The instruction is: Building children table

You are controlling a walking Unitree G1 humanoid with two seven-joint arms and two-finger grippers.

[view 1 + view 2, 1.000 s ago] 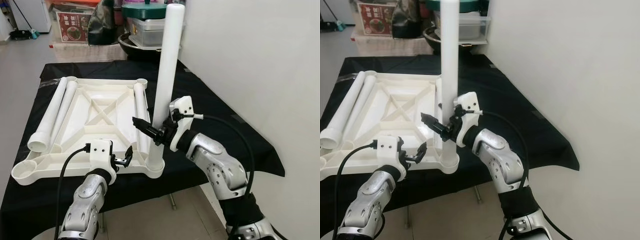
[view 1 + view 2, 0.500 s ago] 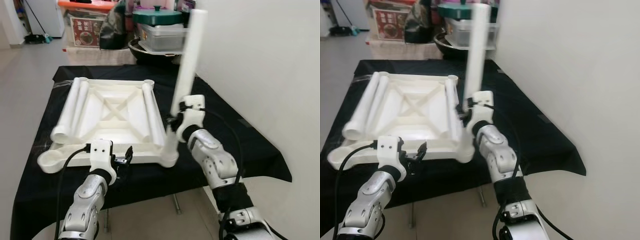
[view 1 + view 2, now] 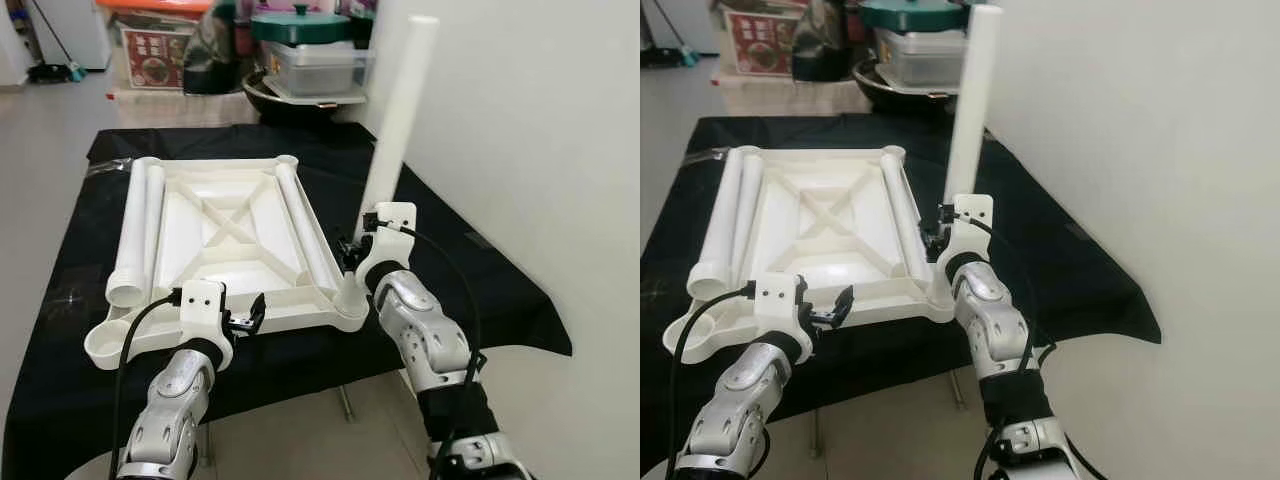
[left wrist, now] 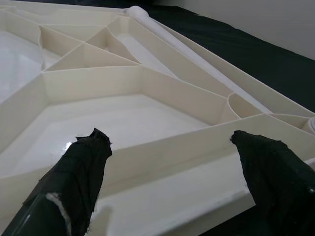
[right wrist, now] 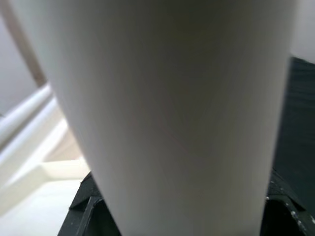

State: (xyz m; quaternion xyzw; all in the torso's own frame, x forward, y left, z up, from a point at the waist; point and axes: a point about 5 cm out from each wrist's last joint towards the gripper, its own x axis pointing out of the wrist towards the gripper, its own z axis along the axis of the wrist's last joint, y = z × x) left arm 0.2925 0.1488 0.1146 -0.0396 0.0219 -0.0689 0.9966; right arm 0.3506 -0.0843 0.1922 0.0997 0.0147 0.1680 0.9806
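Black cloth covers the bench. At frame centre, my right gripper pinches the leg, tilted in the tabletop corner socket. My left gripper is spread. Risk: a skewed push jams it.

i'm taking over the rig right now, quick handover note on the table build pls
Right gripper: shut on the standing leg, which leans in the near right corner socket of the upturned tabletop.
Left gripper: open, at the tabletop's near edge, holding nothing.
Done: one leg in its socket.
Left: straighten it; fit the three loose legs lying in the tabletop, two along its left side, one along its right.
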